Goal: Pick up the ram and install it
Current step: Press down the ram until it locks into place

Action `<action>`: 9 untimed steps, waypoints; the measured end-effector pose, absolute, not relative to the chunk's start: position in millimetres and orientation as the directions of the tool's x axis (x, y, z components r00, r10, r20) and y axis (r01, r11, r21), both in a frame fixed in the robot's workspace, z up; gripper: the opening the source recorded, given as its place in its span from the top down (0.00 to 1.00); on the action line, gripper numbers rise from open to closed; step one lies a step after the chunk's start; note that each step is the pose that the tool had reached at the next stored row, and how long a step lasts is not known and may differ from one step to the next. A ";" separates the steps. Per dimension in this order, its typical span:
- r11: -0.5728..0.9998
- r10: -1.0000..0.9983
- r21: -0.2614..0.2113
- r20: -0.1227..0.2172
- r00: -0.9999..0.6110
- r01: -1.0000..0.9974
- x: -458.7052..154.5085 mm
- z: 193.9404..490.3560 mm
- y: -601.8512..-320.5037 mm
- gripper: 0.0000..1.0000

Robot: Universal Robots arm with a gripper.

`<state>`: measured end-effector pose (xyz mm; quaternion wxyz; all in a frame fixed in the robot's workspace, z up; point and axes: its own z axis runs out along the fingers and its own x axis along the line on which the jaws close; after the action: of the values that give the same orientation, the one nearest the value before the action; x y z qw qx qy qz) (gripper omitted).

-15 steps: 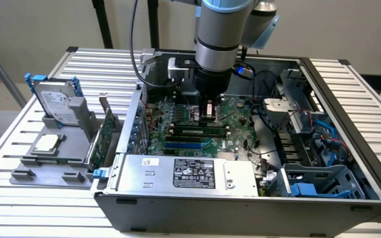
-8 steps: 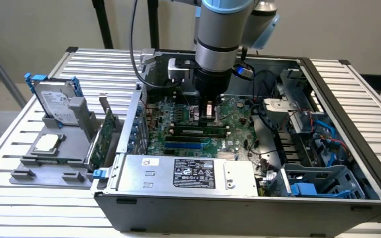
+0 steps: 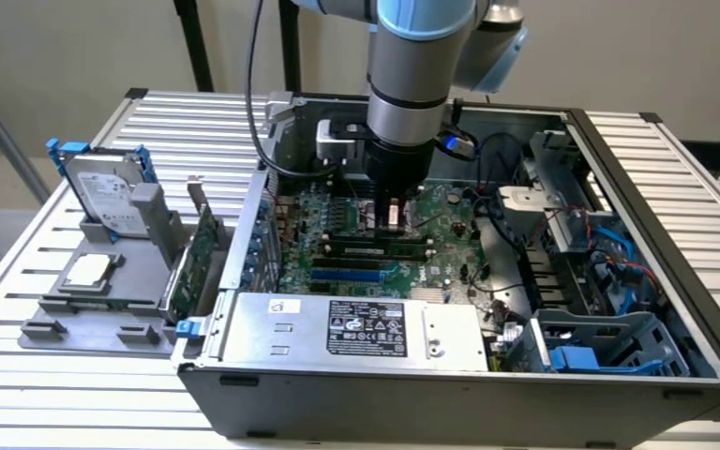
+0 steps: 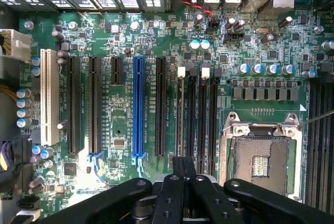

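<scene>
My gripper hangs low over the motherboard inside the open computer case. Its fingers are shut with nothing between them. In the wrist view the gripper points along the black memory slots, just beside the empty CPU socket. A long, narrow green stick that looks like the ram lies along a slot, just in front of the gripper in the exterior view. I cannot tell whether it is fully seated.
A blue slot, black slots and a white slot run parallel to the memory slots. The power supply fills the left part of the case front. On the exterior view's left, a grey fixture holds a hard drive, a green expansion card and a processor.
</scene>
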<state>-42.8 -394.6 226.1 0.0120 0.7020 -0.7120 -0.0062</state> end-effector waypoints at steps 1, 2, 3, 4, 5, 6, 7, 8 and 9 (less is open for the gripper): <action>0.014 -1.000 0.025 0.009 -0.014 -1.000 -43.2 224.8 -394.6 0.89; 0.014 -1.000 0.024 0.008 -0.014 -1.000 -43.4 224.1 -394.6 0.89; 0.014 -1.000 0.024 0.007 -0.014 -1.000 -43.4 224.0 -394.5 0.89; 0.014 -1.000 0.024 0.007 -0.014 -1.000 -43.5 226.6 -394.5 0.89; 0.014 -1.000 0.024 0.006 -0.014 -1.000 -43.6 230.2 -394.3 0.89; 0.015 -1.000 0.024 0.007 -0.014 -1.000 -43.6 235.2 -394.4 0.89; 0.014 -1.000 0.024 0.007 -0.014 -1.000 -43.5 239.5 -394.5 0.89; 0.014 -1.000 0.024 0.007 -0.014 -1.000 -43.4 244.3 -394.6 0.89; 0.014 -1.000 0.024 0.007 -0.014 -1.000 -43.3 248.9 -394.8 0.89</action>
<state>-43.3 -394.8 248.9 0.0110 0.7021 -0.7120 -0.0062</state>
